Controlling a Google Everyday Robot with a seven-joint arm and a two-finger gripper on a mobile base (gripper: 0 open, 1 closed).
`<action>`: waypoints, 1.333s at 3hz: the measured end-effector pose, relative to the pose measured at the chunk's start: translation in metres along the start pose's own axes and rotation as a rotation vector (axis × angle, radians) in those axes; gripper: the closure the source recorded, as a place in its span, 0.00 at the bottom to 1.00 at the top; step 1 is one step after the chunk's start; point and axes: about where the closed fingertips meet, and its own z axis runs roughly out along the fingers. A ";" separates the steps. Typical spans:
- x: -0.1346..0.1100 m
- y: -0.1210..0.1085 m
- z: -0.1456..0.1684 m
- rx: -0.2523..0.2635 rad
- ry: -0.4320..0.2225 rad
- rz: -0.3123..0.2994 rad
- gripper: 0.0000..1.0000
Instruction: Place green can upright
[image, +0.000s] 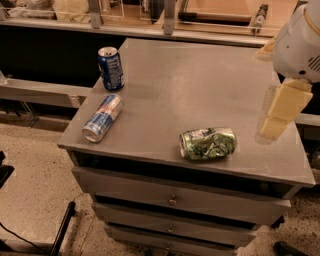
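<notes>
The green can (208, 143) lies on its side near the front edge of the grey cabinet top (200, 80), its silver top facing left. My gripper (278, 113) hangs at the right edge of the view, above the cabinet's right side. It is to the right of the green can, higher than it and apart from it, with nothing in it. The white arm housing (300, 45) sits above the gripper.
A dark blue can (111, 68) stands upright at the back left of the top. A slim blue-and-silver can (103, 118) lies on its side at the left edge. Drawers (172, 200) are below, and a shelf with rails (165, 20) runs behind.
</notes>
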 end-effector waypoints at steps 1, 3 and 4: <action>-0.050 0.018 0.024 -0.071 -0.019 -0.132 0.00; -0.081 0.056 0.102 -0.161 0.032 -0.279 0.00; -0.073 0.060 0.134 -0.164 0.047 -0.269 0.00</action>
